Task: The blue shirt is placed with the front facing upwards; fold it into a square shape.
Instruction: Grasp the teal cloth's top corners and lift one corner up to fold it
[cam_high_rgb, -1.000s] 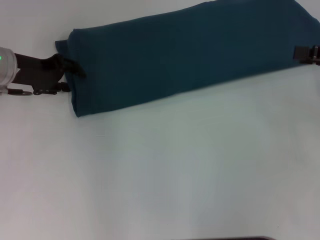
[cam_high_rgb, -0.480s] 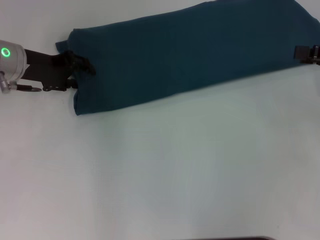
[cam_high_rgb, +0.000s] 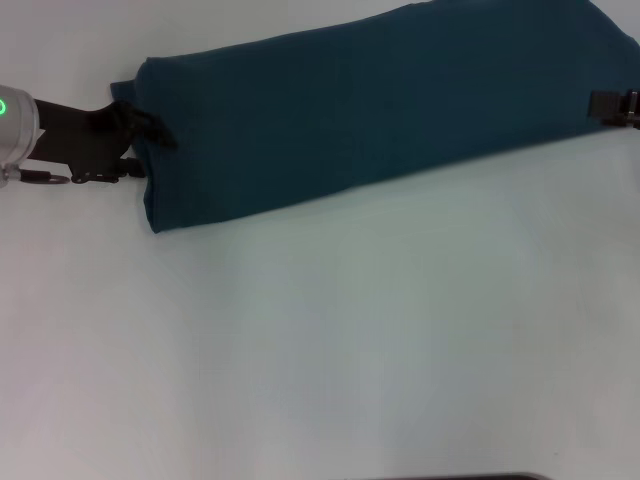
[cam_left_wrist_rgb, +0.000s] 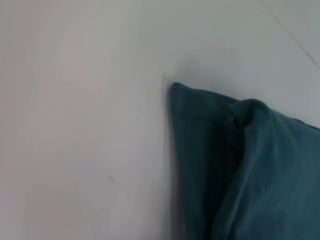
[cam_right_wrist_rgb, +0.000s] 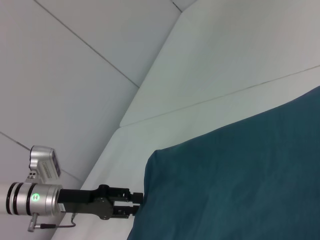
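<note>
**Folded shirt lies as a long band, a gripper at each end**

The blue shirt lies on the white table folded into a long, narrow band. It runs across the far part of the table, its left end nearer the robot and its right end farther off, so the band slants. No lettering or neck tag shows on the upper side; only plain dark teal cloth is visible. The near long edge looks like a smooth, rounded fold.

The left gripper is at the left end of the band, reaching in from the left edge of the scene. Its black fingers touch the short end of the shirt, one lying over the top of the cloth. In the right wrist view the same gripper is seen from across the table, its fingertips right at the corner of the cloth, with a small gap between them. Whether they pinch the fabric cannot be told. The left wrist view shows only the layered corner of the shirt on the table.

The right gripper is at the far right edge of the scene, held above the right end of the band. Only a small black part of it shows, so the state of its jaws cannot be told.
</note>
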